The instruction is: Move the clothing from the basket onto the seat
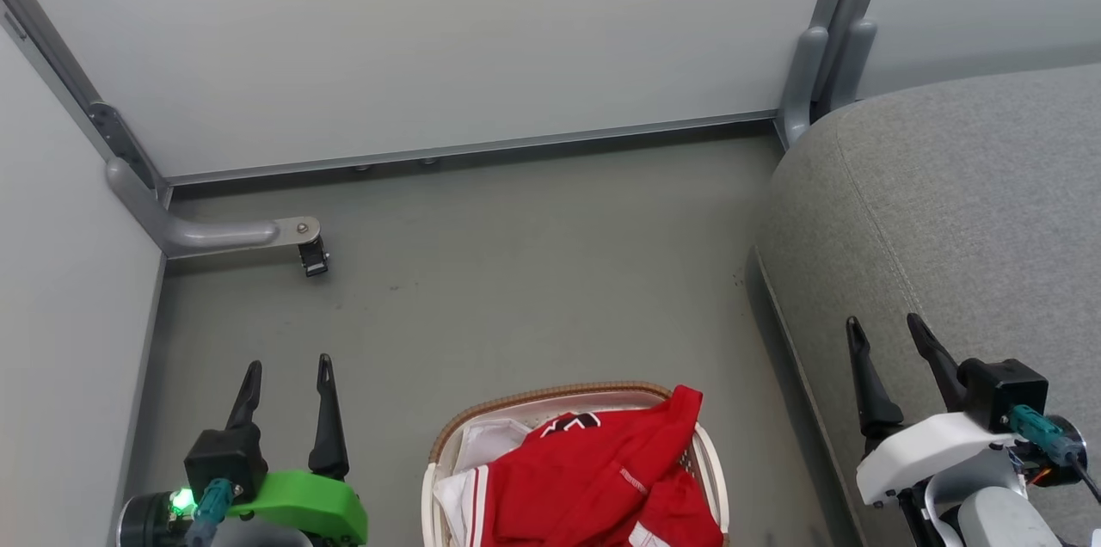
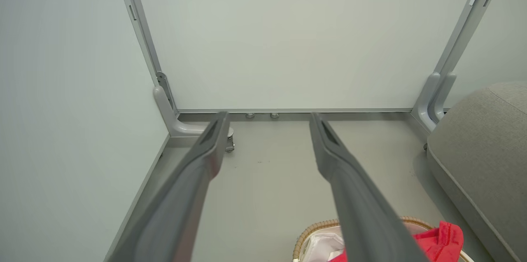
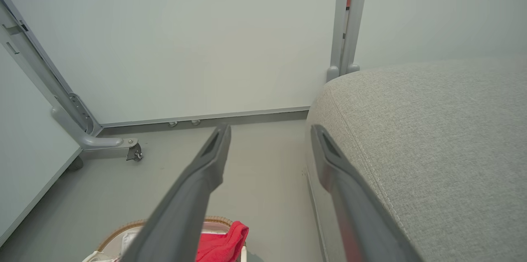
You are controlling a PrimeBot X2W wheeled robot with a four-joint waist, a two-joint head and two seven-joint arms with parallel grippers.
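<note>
1. Down at the lower left of the head view, the left gripper (image 1: pixel 289 362) stands released. Its two dark fingers are spread and hold nothing.
2. The right gripper (image 1: pixel 882 320), at the lower right, is likewise spread and empty, its fingers seen against the near edge of the seat (image 1: pixel 946 212).
3. Between the two grippers, apart from both, the basket (image 1: pixel 516 402) sits on the grey floor (image 1: pixel 516 272), with its brown woven rim showing on the far side.
4. The clothing (image 1: pixel 593 470) lies in the basket as a red heap. A black-and-white emblem faces up, and one red fold drapes over the rim on the seat's side. White material shows at its left; fabric or plastic, I cannot tell.
5. The seat stands just right of the basket, a stitched seam following its rounded edge.
6. Beyond are pale wall panels (image 1: pixel 430 39) in grey frames, and a caster foot (image 1: pixel 314 256) juts out near the left corner.
</note>
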